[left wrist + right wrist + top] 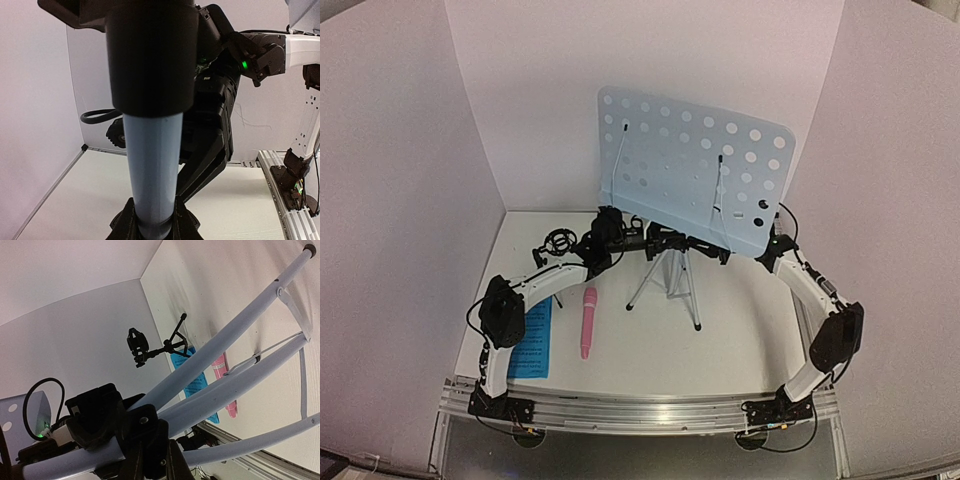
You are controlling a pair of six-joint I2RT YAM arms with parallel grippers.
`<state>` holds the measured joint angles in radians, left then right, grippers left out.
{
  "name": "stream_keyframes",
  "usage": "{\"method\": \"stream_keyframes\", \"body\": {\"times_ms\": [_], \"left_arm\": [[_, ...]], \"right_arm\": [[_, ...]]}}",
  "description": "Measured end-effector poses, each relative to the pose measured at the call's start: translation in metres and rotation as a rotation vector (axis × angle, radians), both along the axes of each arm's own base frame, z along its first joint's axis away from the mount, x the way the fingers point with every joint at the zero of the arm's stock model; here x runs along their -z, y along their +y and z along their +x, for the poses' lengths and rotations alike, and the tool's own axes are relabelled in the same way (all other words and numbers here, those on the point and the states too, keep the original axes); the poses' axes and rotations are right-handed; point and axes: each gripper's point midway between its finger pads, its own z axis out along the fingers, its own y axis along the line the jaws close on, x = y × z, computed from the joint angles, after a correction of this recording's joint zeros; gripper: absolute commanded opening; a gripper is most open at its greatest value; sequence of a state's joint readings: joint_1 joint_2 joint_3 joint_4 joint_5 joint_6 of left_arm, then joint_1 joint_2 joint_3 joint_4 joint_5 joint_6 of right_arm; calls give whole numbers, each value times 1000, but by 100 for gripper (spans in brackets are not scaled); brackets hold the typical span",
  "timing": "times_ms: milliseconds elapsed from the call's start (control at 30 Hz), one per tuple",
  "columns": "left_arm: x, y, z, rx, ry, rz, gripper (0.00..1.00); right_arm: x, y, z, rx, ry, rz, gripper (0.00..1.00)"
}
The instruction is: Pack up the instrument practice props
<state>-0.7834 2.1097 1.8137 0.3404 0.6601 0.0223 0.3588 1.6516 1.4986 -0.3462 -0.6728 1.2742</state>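
The pale-blue perforated music stand (695,178) stands at mid-table on its silver tripod (665,282). My left gripper (652,239) is shut on the stand's pole (152,170), just below a black collar. My right gripper (708,247) comes from the opposite side and is shut on the black tripod hub (150,435) where the legs (225,385) meet. The pink microphone (588,322) lies flat left of the tripod. The blue sheet-music pages (532,340) lie under my left arm. The black mic stand (557,245) stands at the back left.
White walls close the table at the back and both sides. An aluminium rail (640,410) runs along the near edge. The right gripper's black body (210,150) sits directly behind the pole in the left wrist view.
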Motion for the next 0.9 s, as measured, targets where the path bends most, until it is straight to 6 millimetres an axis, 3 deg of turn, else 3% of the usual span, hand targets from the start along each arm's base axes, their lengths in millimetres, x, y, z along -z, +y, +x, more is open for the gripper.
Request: {"method": "stream_keyframes", "body": {"times_ms": [300,900], "left_arm": [[0,1,1,-1,3,-1,0],[0,5,3,12,2,0,0]], "right_arm": [[1,0,-1,-86,-145,-24,0],[2,6,4,-385,-962,-105,0]]}}
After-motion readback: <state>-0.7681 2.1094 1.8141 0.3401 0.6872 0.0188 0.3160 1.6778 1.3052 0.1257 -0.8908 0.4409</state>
